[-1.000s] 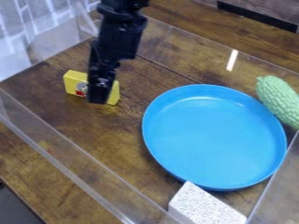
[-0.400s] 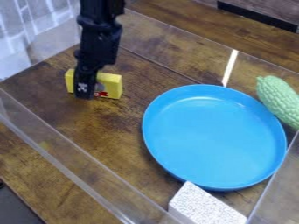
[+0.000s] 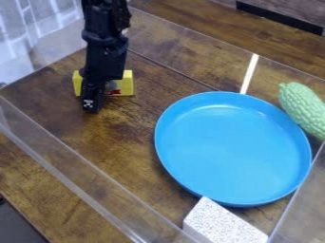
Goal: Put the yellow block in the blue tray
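Here, one dark wooden table [image 3: 114,142] fills the view, fenced by clear plastic walls [image 3: 70,176] along its near and left edges.

One round blue tray [image 3: 235,142], the largest object, lies flat at right of centre with nothing in it.

One black robot arm [image 3: 105,24] comes down from the far edge, left of centre, pointing straight down. Its single gripper [image 3: 91,100] reaches the tabletop at far left, well apart from the tray. The fingers are at the block, which rests on the table.

One bumpy green oval [image 3: 305,106] lies at the right edge, just beside the tray's far right rim.

One white speckled sponge [image 3: 226,223] sits at the near edge, touching or just beside the tray's near rim, and is cut off by the frame.

One small yellow block [image 3: 124,85] sits at far left under the gripper. The fingers hide most of it. Yellow shows on either side of them, with a patch of red on the right part. It lies outside the tray, to the tray's left and farther back.
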Controlling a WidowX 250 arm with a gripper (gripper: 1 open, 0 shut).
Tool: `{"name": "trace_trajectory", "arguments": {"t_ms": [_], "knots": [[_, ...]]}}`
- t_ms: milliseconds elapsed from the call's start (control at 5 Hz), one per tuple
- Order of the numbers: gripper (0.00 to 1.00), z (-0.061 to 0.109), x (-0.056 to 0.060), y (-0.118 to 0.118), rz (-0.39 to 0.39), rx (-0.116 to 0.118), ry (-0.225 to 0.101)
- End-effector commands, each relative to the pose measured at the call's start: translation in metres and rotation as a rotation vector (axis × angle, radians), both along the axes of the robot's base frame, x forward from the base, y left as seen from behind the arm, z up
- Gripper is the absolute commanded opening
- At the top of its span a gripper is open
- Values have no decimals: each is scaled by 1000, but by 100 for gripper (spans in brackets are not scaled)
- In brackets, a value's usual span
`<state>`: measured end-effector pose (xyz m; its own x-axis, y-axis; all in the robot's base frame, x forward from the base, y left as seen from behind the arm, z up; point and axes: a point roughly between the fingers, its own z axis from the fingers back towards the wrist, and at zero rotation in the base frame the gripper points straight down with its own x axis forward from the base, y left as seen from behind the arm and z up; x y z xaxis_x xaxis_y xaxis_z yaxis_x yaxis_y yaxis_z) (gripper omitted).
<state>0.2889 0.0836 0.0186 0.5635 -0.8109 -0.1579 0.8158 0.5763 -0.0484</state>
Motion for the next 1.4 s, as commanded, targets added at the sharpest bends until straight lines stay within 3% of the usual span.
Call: {"name": "trace_trajectory", "arguments": {"t_ms": [0, 600, 1200], "knots": [[0, 12, 7, 6, 9, -13, -41], [0, 10, 3, 8, 13, -73, -26], [0, 25, 5, -2, 37, -70, -7]]}}
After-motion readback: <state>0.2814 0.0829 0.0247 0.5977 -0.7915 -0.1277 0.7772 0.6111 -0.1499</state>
